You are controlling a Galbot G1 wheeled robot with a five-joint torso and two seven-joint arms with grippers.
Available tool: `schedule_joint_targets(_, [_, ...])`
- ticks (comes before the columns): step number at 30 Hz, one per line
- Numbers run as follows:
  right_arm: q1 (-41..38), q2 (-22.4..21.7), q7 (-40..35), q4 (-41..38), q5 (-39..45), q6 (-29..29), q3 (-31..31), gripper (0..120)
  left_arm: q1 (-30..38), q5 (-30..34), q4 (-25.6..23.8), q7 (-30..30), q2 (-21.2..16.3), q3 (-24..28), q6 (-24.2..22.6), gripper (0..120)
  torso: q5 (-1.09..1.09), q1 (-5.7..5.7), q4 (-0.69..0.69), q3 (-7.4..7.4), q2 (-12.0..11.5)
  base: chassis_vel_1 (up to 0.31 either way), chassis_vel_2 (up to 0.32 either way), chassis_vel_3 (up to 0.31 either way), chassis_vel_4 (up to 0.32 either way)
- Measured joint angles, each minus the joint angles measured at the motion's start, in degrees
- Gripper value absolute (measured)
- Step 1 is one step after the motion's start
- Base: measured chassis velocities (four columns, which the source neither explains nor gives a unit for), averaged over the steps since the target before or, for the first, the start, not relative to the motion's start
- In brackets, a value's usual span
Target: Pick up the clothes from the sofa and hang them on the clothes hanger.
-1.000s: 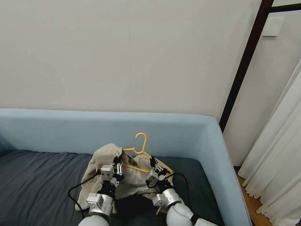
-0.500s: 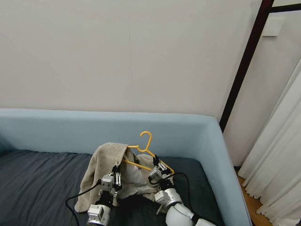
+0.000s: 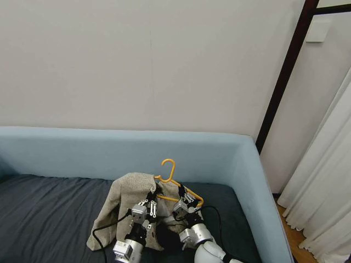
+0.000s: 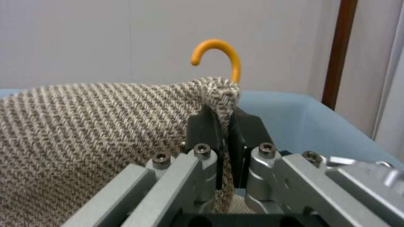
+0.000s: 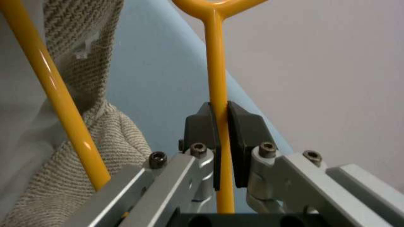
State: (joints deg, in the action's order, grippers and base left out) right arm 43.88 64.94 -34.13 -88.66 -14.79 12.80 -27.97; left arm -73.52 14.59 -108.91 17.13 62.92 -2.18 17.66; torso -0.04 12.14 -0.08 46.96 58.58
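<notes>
My left gripper (image 4: pixel 224 130) pinches the sweater (image 4: pixel 94 127), right gripper (image 5: pixel 219 137) the hanger (image 5: pixel 216 66) beside it; sweater only half on, I judge.

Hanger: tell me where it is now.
In the head view the hanger is held up above the sofa's right half, clamped in the right claw. The sweater is draped over its left side and pinched by the left claw.

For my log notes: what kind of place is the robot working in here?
Probably a home living room: a light blue sofa against a plain wall, white curtains beside a dark door frame. The left gripper holds a garment, the right gripper a hanger.
</notes>
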Motion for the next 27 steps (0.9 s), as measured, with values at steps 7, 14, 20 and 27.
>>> schedule_joint_targets(7, [-0.08, 1.09, -0.31, -1.26, 2.72, -2.75, 1.00, 4, -0.67, -1.69, 1.73, -0.20, -0.27, 0.51, 1.24, 3, 0.00, 0.00, 0.01, 0.00, 0.00, 0.000, 0.000, 0.000, 0.000])
schedule_joint_targets(14, [-1.36, 1.58, -0.12, -2.37, 3.56, -6.58, 3.02, 4, -0.76, -1.65, 2.26, 0.18, -1.26, -0.83, 1.57, 3, -0.01, 0.00, 0.01, 0.00, 0.00, 0.000, 0.000, 0.000, 0.000])
schedule_joint_targets(20, [-1.36, 1.87, 1.39, -1.81, 0.68, -9.54, 4.33, 4, -0.37, -2.28, 3.14, 1.88, -1.46, -1.26, 3.02, 7, -0.01, 0.00, 0.00, 0.00, 0.00, 0.000, 0.000, 0.000, 0.000])
schedule_joint_targets(27, [-2.15, 2.17, 2.38, -0.05, -3.61, -12.79, 6.14, 4, -1.11, -4.15, 2.96, 1.89, -4.91, -2.66, 4.85, 32, 0.00, 0.00, 0.01, 0.00, 0.00, 0.000, 0.000, 0.000, 0.000])
